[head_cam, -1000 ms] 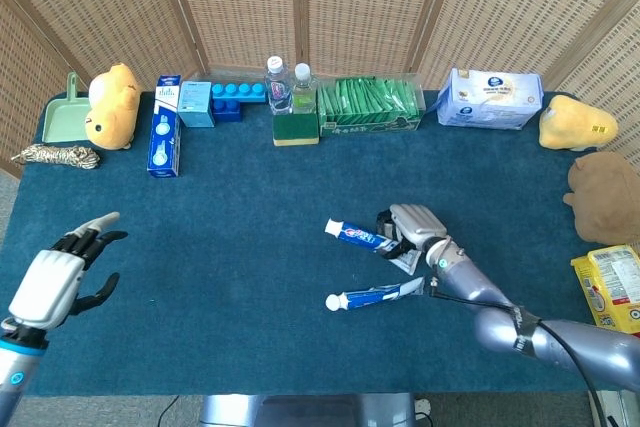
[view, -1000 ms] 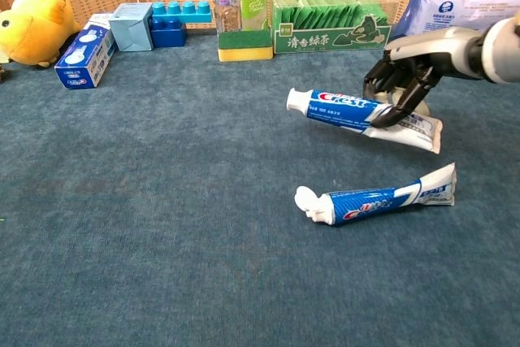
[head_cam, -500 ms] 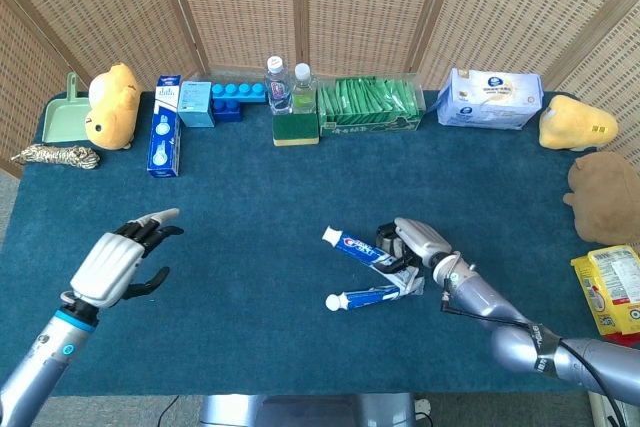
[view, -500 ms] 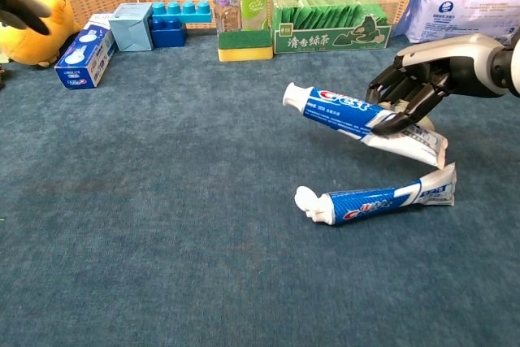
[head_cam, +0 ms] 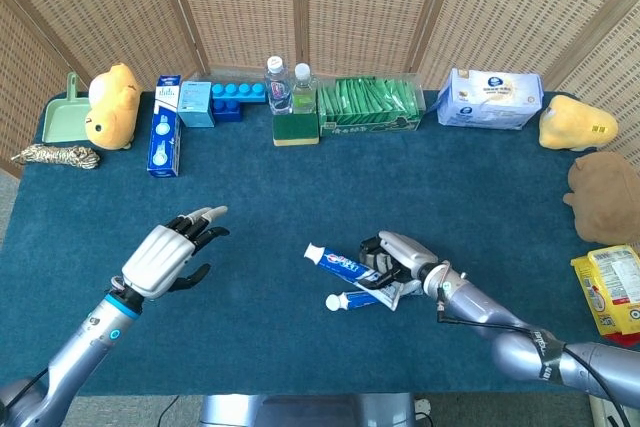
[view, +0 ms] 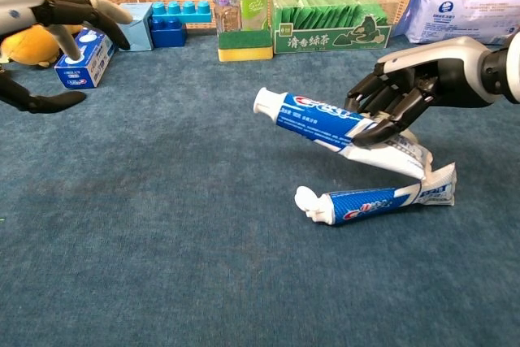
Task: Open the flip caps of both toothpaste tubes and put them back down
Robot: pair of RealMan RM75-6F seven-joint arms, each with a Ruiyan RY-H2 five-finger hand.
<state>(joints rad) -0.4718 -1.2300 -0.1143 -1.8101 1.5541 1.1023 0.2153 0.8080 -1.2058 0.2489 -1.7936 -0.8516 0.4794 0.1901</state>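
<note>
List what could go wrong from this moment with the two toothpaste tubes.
The right hand holds the raised tube near its flat tail end, so it might sag or slip when the cap is pushed. That tail hangs just above the lying tube and could nudge it. The left hand, open and coming from the left side, may knock the raised tube before reaching the cap.

Left hand (head_cam: 168, 256) spread — right hand (view: 404, 95) gripping

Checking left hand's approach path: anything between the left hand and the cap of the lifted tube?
Nothing: between the left hand and the lifted tube only bare blue cloth shows, clearest in the head view.
</note>
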